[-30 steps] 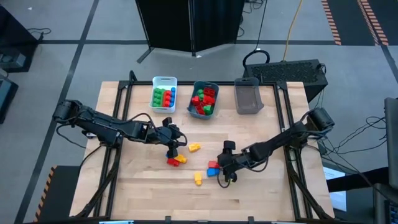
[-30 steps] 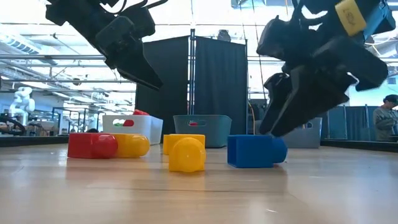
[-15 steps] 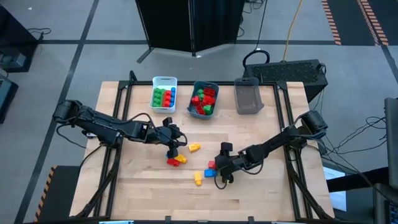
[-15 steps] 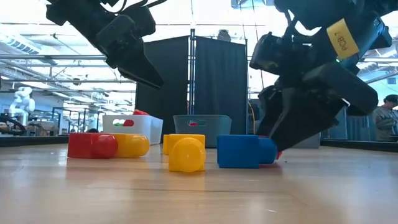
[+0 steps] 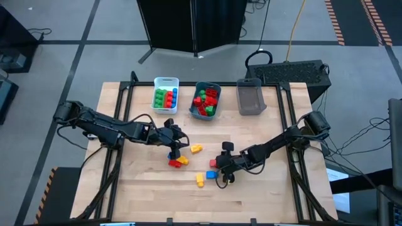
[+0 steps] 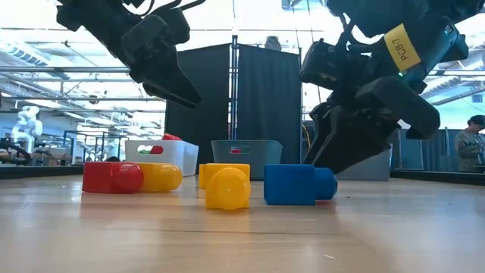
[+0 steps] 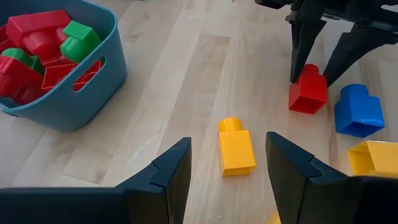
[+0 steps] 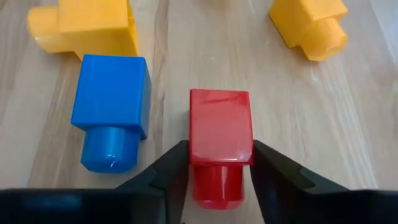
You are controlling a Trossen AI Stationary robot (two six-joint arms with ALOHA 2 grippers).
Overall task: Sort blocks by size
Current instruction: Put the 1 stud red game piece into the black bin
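Note:
Several loose blocks lie on the table's middle: a red block [image 8: 221,134], a blue block [image 8: 112,102], yellow blocks [image 8: 87,28] [image 8: 308,25], and a red-and-yellow pair [image 5: 177,162]. My right gripper [image 8: 221,171] is down at the table, closing on the red block. My left gripper [image 7: 227,168] is open and empty. It hovers above a small yellow block [image 7: 236,149] that lies on its side, left of the right gripper [image 7: 314,62]. My right gripper is closing its two fingers on the red block at its two side faces [image 8: 199,152], at the stud end. The fingers [image 8: 171,171] slant down from the table's right side and lie along the block. The block lies on its side on the table.
Three bins stand at the table's far edge. The white bin [image 5: 157,81] holds green, red and blue blocks. The teal bin [image 5: 196,88] holds red and green blocks. No blocks show in the grey bin [image 5: 249,110]. Bare wood lies near the front edge.
My right gripper has gone toward the table's left edge and come down around the red block. On the way the blue block slid a little to the left along the table. My left gripper has kept still.

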